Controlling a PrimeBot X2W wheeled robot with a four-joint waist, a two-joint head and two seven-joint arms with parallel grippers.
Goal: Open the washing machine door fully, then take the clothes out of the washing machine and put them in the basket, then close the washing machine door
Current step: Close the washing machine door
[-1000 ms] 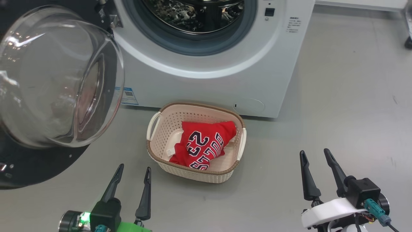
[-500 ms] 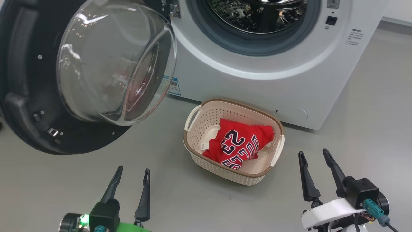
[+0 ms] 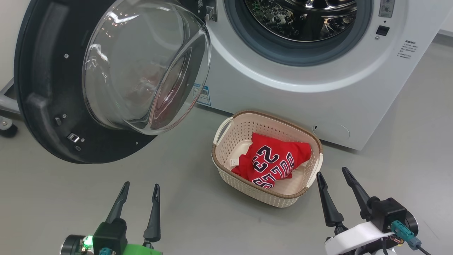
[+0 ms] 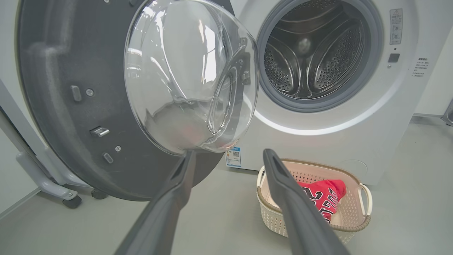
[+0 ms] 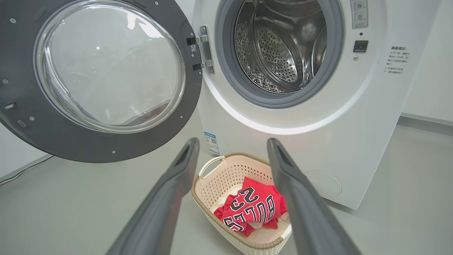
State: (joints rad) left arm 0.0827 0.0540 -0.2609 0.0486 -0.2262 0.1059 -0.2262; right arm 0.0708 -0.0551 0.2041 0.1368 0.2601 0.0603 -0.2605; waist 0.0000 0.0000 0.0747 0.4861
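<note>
The robot has turned toward the washing machine door (image 3: 46, 117) beyond its released left tool (image 3: 141, 184) and right tool (image 3: 332, 171); with the clothes (image 3: 276, 159) in the basket (image 3: 247, 186) between them, closing looks next.

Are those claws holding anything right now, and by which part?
Nothing. The left gripper and right gripper are both open and empty; the red clothes lie in the basket.

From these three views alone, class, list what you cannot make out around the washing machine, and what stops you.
Top of the drum: head view, cut by the upper edge.
Under the red jersey in the basket: every view, the jersey covers it.
The printed label beside the opening: right wrist view, too small to read.
</note>
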